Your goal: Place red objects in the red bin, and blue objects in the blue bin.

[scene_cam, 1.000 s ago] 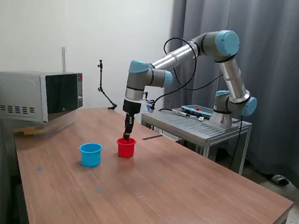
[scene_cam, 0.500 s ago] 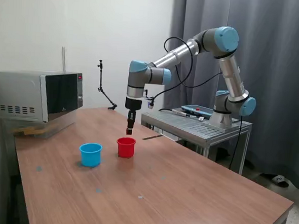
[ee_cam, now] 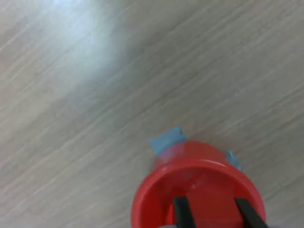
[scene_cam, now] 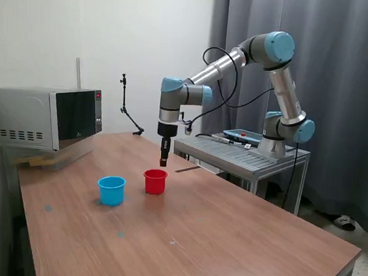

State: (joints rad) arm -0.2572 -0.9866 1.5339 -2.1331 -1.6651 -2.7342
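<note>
Now the pincer [scene_cam: 163, 162], fingers spread and empty, hangs just above the red bin [scene_cam: 155, 181], which stands on the wooden counter [scene_cam: 229, 222] near the blue bin [scene_cam: 111, 190].

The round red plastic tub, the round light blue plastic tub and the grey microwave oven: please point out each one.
round red plastic tub [scene_cam: 155, 183], exterior view, outer wall
round light blue plastic tub [scene_cam: 111, 193], exterior view, outer wall
grey microwave oven [scene_cam: 76, 116], exterior view, dark door
</note>
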